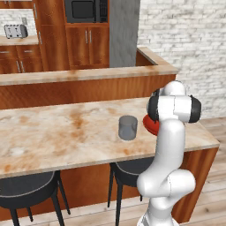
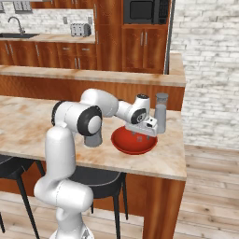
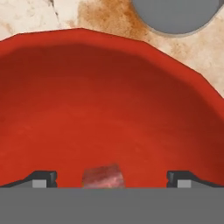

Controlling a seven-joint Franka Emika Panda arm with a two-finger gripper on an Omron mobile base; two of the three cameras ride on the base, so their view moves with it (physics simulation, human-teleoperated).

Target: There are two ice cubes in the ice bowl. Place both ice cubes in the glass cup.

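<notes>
The red ice bowl point(image 2: 133, 142) sits near the counter's right end, and its rim point(image 1: 149, 126) peeks out from behind my arm. My gripper point(image 2: 139, 136) is lowered into the bowl point(image 3: 109, 100) and is open, its fingertips point(image 3: 43, 178) spread wide. One small translucent ice cube point(image 3: 103, 176) lies on the bowl floor between the tips, touching neither, tinted red by the bowl. The second cube is out of view. The grey glass cup point(image 1: 128, 128) stands upright left of the bowl, and my elbow partly covers the cup point(image 2: 93, 139).
A tall grey shaker-like bottle point(image 2: 161, 116) stands just behind the bowl's right side, close to my hand. A grey round base point(image 3: 175, 15) lies beyond the bowl's rim. The counter's right edge point(image 2: 179, 168) is near; a raised ledge point(image 1: 88, 75) runs behind.
</notes>
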